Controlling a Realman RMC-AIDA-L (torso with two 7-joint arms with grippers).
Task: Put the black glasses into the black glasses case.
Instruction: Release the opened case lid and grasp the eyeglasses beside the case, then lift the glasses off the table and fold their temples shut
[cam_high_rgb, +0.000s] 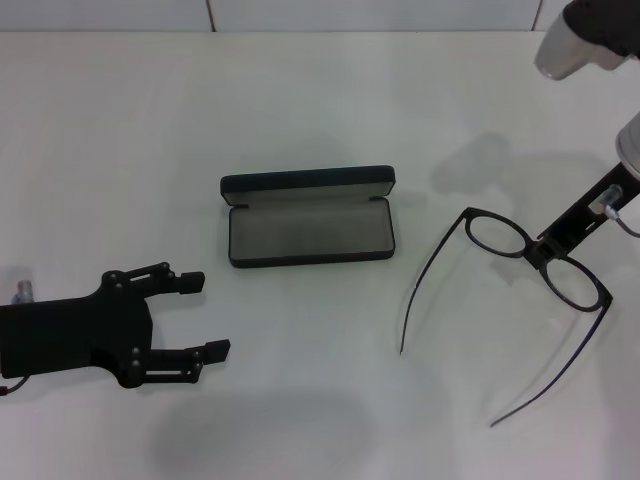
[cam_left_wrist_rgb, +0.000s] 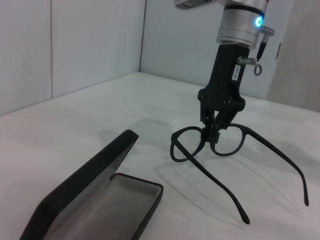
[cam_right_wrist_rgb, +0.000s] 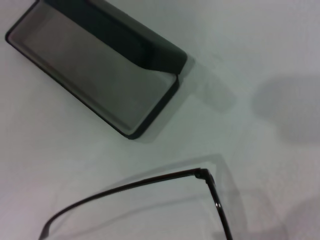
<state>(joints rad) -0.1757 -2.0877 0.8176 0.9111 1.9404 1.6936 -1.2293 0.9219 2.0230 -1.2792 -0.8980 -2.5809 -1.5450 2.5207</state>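
Right pincer (cam_high_rgb: 548, 252) on thin-framed black glasses (cam_high_rgb: 515, 290)

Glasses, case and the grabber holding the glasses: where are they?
black glasses (cam_high_rgb: 497, 237), head view, on one lens rim.
black glasses case (cam_high_rgb: 308, 232), head view, on the grey lining.
right gripper (cam_left_wrist_rgb: 212, 136), left wrist view, fingertips at the bridge.

We observe a plain white table (cam_high_rgb: 300, 100) filling the head view, matte, with soft grey shadows at 1 and 6 o'clock. Beyond its far edge at 12 o'clock stands a pale wall (cam_high_rgb: 120, 14) divided by a vertical seam. The left wrist view shows white wall panels (cam_left_wrist_rgb: 95, 40) meeting at a corner. Lighting is even and diffuse.
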